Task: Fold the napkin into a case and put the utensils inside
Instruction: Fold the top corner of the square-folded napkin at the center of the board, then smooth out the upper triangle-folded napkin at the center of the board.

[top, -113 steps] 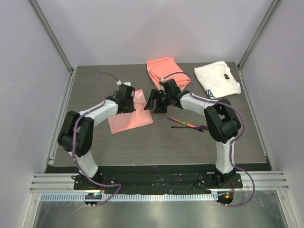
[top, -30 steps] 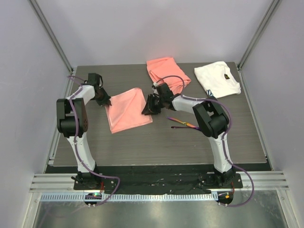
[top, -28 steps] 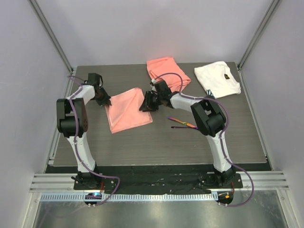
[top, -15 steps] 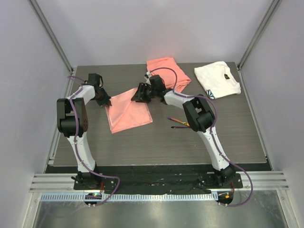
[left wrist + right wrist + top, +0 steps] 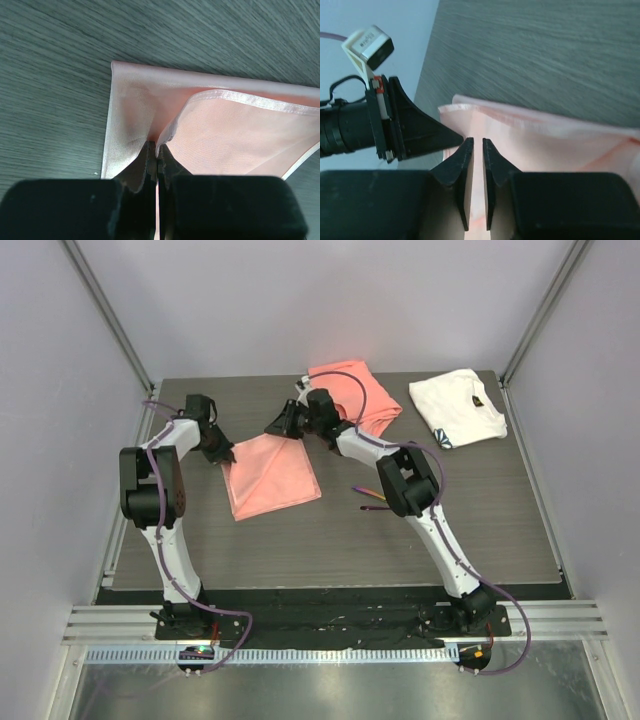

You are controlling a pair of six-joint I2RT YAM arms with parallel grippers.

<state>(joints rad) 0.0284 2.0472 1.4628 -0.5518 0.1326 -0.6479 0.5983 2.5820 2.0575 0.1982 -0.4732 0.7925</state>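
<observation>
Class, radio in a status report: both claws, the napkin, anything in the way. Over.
Left claw shut on napkin edge. Right claw narrowly parted above napkin, grip unclear. Utensils apart, nothing blocking.

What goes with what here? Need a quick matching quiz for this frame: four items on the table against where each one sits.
Things:
1. glossy pale-pink satin napkin
2. thick coral-orange folded cloth
3. white folded cloth with a dark mark
4. two dark purple iridescent metal utensils

Places:
A. far right corner of the grey wood-grain table
B. mid-table, just right of the napkin
C. far edge, middle
D. edge pinched in the left hand

Pairs: 1-D, 2-C, 3-A, 4-B
</observation>
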